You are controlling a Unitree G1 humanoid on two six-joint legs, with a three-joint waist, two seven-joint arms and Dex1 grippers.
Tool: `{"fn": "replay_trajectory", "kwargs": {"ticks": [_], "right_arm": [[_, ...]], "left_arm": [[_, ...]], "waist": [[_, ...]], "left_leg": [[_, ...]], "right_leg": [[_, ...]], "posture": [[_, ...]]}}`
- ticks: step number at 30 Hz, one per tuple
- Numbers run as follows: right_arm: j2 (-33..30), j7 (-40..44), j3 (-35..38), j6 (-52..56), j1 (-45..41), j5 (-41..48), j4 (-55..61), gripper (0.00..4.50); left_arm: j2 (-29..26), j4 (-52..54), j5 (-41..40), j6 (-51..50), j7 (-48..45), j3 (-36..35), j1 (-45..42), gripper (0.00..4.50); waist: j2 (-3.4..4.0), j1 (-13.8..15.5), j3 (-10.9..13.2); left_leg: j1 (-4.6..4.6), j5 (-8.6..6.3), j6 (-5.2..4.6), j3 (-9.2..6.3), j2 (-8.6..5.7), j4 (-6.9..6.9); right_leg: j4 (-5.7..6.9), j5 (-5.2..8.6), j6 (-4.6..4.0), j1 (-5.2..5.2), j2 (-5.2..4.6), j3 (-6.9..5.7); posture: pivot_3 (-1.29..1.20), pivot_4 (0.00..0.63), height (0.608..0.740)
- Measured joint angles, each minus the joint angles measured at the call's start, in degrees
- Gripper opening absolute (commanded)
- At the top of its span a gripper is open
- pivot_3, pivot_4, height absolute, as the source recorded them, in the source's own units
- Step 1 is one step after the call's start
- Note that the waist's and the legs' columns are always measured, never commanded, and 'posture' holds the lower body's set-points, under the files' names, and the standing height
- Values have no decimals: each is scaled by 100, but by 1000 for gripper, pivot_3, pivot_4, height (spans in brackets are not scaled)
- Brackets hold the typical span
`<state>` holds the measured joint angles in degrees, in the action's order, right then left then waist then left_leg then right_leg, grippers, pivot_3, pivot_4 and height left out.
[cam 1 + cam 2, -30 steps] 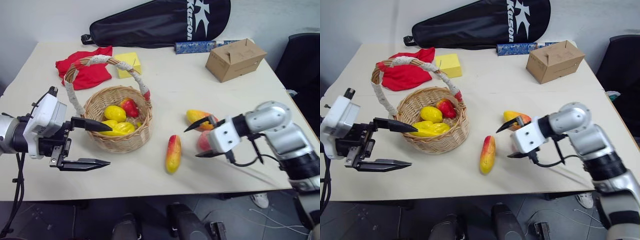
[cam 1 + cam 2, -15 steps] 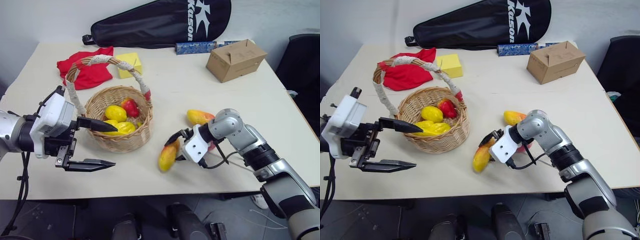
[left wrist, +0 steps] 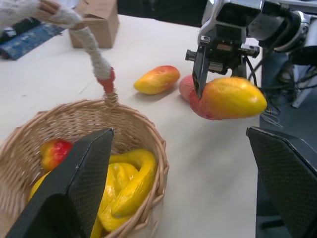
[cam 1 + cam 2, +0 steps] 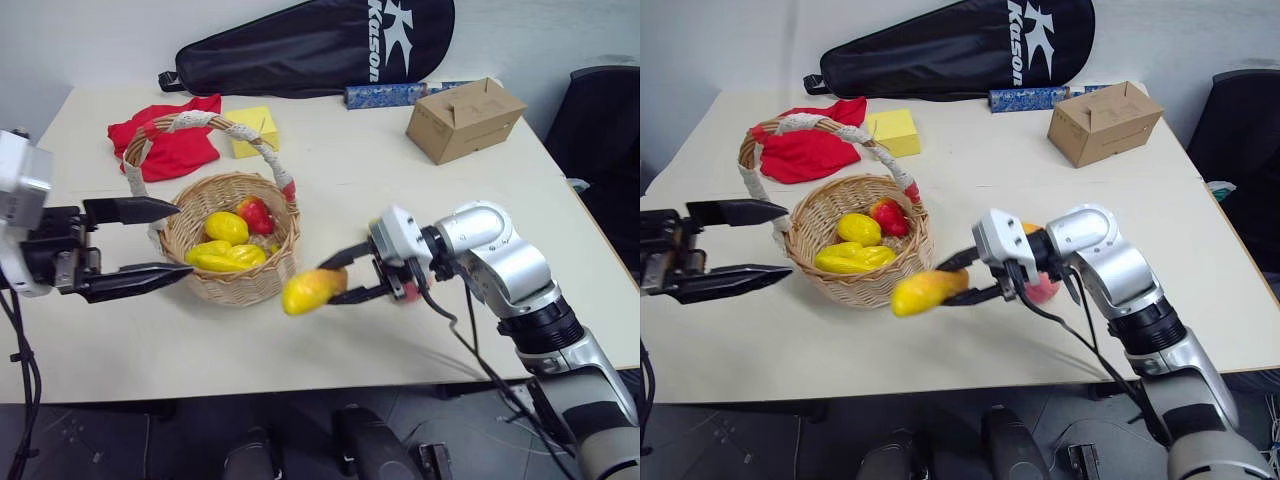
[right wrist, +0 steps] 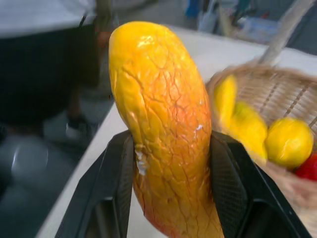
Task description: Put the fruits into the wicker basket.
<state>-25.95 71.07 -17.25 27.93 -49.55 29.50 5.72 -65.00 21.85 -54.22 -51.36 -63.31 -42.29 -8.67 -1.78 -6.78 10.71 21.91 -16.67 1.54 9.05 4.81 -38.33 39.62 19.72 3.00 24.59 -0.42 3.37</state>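
Tan cardboard box [image 4: 466, 119] stands well apart from wicker basket [image 4: 232, 262] — red cloth [image 4: 170, 135] just behind.

I'm seeing a black racket bag [image 4: 320, 45], blue roll [image 4: 385, 95], cardboard box [image 4: 465, 118], yellow block [image 4: 255, 130] and red cloth [image 4: 170, 140] sitting on the table [image 4: 400, 200].

long yellow-red fruit [image 4: 313, 290] in right gripper [image 4: 340, 281], aloft just beside wicker basket [image 4: 232, 285]
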Motion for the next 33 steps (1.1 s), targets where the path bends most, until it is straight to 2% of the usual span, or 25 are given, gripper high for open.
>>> {"fn": "replay_trajectory", "kwargs": {"ticks": [4, 9, 12, 15, 16, 19, 22, 25, 27, 30, 33], "right_arm": [[697, -659, 6, 377, -716, -58, -222, 1740], [1506, -1222, -236, -46, -1308, -837, -1244, 1740], [1726, -1444, -524, -303, -1429, -1386, -1850, 2707], [1675, -1366, -496, -179, -1399, -1453, -1986, 3795], [1594, -1245, -472, -53, -1360, -1348, -1853, 4062], [1125, -758, -125, 859, -1106, -552, -997, 4062], [495, -599, 596, 1924, -1001, 318, -272, 4062], [-378, -601, 1281, 2807, -646, 1033, 406, 4062], [-877, -641, 1600, 3169, -346, 1246, 617, 4436], [-1705, -787, 1971, 3520, 370, 1375, 997, 4470], [-2396, -1273, 2367, 3281, 1569, 865, 1225, 4470]], "left_arm": [[-2, 19, 77, -110, -46, -435, 464, 4500], [1, 60, 143, -106, -73, -780, 776, 4500], [57, 178, 144, -98, -123, -1036, 964, 4500], [140, 238, 143, -64, -166, -1144, 1107, 4500], [154, 241, 141, -59, -178, -1147, 1134, 4500], [217, 268, 85, 7, -201, -1105, 1125, 4500], [312, 321, -17, 130, -185, -827, 976, 4500], [322, 426, -146, 303, -83, 5, 346, 4500], [336, 440, -188, 379, -24, 472, -19, 4500], [429, 430, -188, 501, 32, 1351, -758, 4500], [645, 403, -165, 621, 25, 2111, -1425, 4500]], "waist": [[-8, 10, -5], [-14, 8, -8], [-15, -13, -9], [-16, -9, -8], [-16, -7, -8], [-16, 29, -7], [-19, 54, -9], [-20, 119, -9], [-20, 130, -9], [-17, 156, -7], [-17, 204, -7]], "left_leg": [[2, 1, 2, -2, -1, 7], [6, 1, 1, -2, -6, 10], [8, 0, 1, -2, -7, 17], [23, 1, 1, -5, -7, 16], [24, 0, 0, -7, -7, 17], [28, 0, 0, -12, -6, 20], [24, -1, -1, -21, -8, 17], [22, -2, -3, -36, -11, 20], [23, -4, -6, -34, -14, 24], [26, -4, -6, -31, -14, 33], [30, -4, -4, -34, -14, 38]], "right_leg": [[-7, 3, -5, 2, -2, -7], [-11, 3, -5, 4, -6, -8], [-15, 3, -6, 6, -9, -9], [-16, 3, -6, 17, -10, -11], [-17, 3, -6, 17, -10, -12], [-21, 3, -6, 17, -11, -16], [-25, 3, -6, 6, -13, -21], [-40, 3, -6, -8, -13, -30], [-46, 3, -5, -9, -14, -28], [-57, 2, -4, -6, -9, -23], [-72, 1, -1, -8, -5, -22]], "posture": [[0, 150, 740], [0, 150, 740], [0, 150, 740], [0, 150, 740], [0, 150, 740], [0, 150, 740], [0, 150, 740], [0, 150, 740], [0, 150, 740], [0, 150, 740], [0, 150, 740]]}}
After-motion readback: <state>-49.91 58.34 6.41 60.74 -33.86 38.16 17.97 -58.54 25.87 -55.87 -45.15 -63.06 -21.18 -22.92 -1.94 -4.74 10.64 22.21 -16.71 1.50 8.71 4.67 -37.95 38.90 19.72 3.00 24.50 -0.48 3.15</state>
